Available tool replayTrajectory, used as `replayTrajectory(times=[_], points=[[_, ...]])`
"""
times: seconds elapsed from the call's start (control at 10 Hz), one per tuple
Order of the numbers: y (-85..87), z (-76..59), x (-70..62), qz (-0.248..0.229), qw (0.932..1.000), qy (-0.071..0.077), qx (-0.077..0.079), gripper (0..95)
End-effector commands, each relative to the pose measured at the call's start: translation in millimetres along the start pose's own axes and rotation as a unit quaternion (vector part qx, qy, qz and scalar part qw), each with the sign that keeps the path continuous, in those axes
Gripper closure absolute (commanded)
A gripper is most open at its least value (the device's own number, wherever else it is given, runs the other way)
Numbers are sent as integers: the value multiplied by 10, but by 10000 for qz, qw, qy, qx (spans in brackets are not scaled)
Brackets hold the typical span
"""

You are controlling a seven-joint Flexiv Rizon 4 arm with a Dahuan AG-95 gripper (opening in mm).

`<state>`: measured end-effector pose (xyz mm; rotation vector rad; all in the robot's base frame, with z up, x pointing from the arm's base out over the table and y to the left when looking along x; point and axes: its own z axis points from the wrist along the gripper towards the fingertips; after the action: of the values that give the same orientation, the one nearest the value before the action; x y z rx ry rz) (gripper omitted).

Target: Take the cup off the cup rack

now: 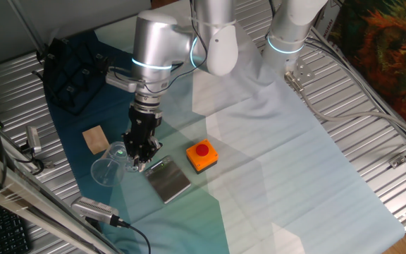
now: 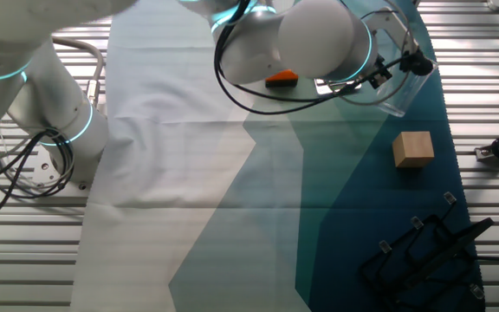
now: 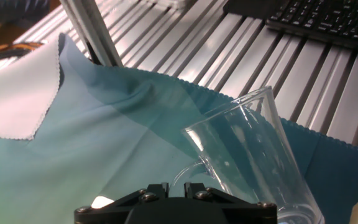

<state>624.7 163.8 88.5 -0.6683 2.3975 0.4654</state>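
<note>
The cup (image 1: 108, 166) is clear glass with a side handle. It is tilted just above the teal cloth, beside the grey plate, with its mouth towards the table's front edge. My gripper (image 1: 139, 159) comes down from above and is shut on the cup's handle. In the hand view the cup (image 3: 253, 155) fills the right side, and its handle curves into the narrow gap of my gripper (image 3: 176, 185). The cup (image 2: 398, 82) is well apart from the black cup rack (image 2: 431, 251). That cup rack (image 1: 72, 74) lies flat at the far right with nothing on its pegs.
A wooden block (image 1: 94, 139) lies just behind the cup. To the gripper's left are a grey metal plate (image 1: 168, 180) and an orange box with a red button (image 1: 201, 155). A keyboard (image 3: 316, 18) and a slanted aluminium bar (image 3: 95, 31) stand beyond the cloth's edge.
</note>
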Motion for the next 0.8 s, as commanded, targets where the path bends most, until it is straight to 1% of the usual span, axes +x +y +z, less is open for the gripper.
replayTrajectory(times=[0.1, 0.3, 0.7, 0.8], points=[[-11, 48, 2, -13, 10000, -12, 45, 950], [-1, 64, -1, -7, 10000, 4, 58, 950], [55, 174, -9, 46, 9998, -125, 123, 950], [64, 188, -12, 61, 9998, -123, 114, 950]])
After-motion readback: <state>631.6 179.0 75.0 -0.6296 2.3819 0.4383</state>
